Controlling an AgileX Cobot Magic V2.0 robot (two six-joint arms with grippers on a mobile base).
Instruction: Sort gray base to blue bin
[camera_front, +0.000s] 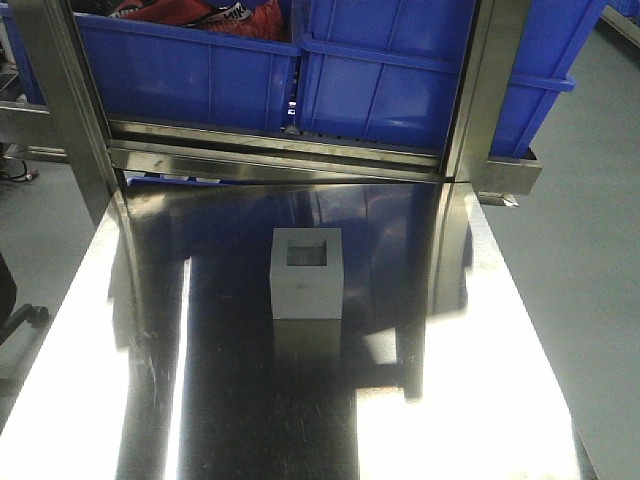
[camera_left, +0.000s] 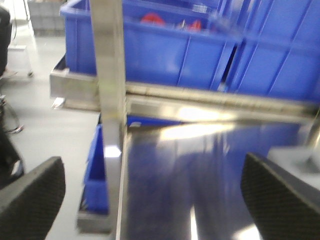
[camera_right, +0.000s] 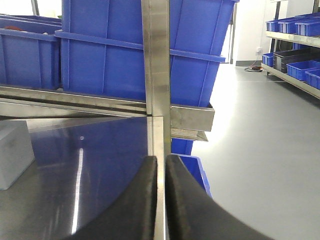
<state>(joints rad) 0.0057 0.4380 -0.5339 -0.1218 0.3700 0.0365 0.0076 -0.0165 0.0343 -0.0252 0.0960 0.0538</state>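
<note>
Jaws of the left gripper (camera_left: 152, 165) gape wide at the lower corners, empty; right gripper (camera_right: 161, 161) pinched nearly together at bottom centre, empty; gray base (camera_front: 308, 285) stands mid-frame, untouched.

- We see a polished steel table (camera_front: 480, 400), its top mirroring the blue above.
- The gray base (camera_front: 307, 285) stands upright on it near the middle, with its square recess facing up.
- At the far edge, a raised steel ledge (camera_front: 270, 150) carries blue bins (camera_front: 180, 70) side by side.
</note>
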